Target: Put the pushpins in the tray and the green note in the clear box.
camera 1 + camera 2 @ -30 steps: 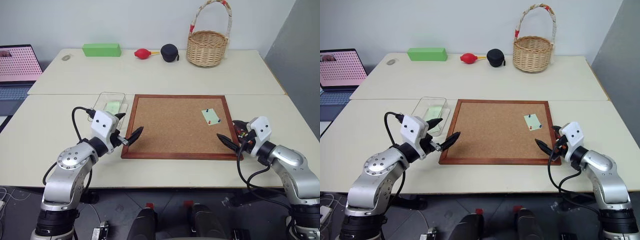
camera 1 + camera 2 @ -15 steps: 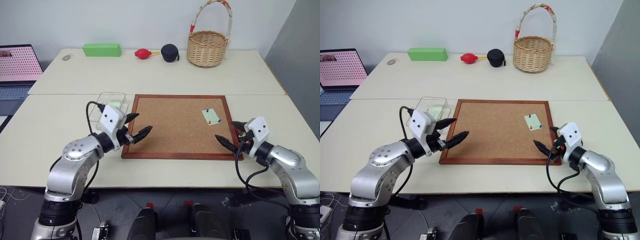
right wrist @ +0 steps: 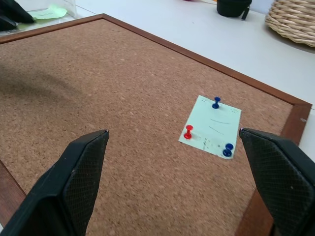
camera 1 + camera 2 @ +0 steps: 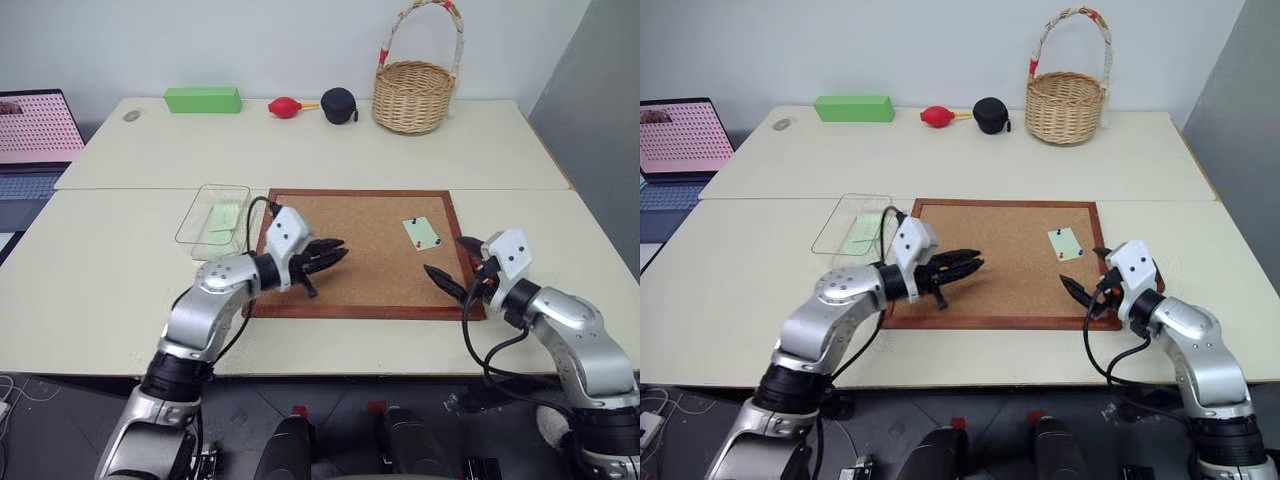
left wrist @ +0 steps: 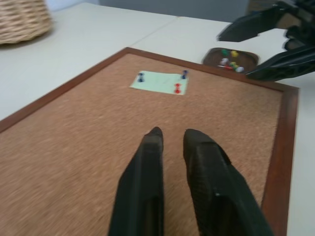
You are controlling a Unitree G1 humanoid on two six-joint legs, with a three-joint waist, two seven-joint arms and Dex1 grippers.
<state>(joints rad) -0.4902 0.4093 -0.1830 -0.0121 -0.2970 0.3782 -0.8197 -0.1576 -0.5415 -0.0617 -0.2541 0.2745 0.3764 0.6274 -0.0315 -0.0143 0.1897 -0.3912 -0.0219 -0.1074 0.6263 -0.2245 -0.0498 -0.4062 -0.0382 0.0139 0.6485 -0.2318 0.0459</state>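
We see the left claw (image 4: 335, 256) clenched over the corkboard (image 4: 350, 290), grasping nothing. The right claw (image 4: 452, 262) gapes released near the green note (image 4: 421, 233), pinned by pushpins (image 3: 188, 132).

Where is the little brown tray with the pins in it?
The tray sits on the table just off the corkboard's right edge, beside the right gripper, near the pinned green note.
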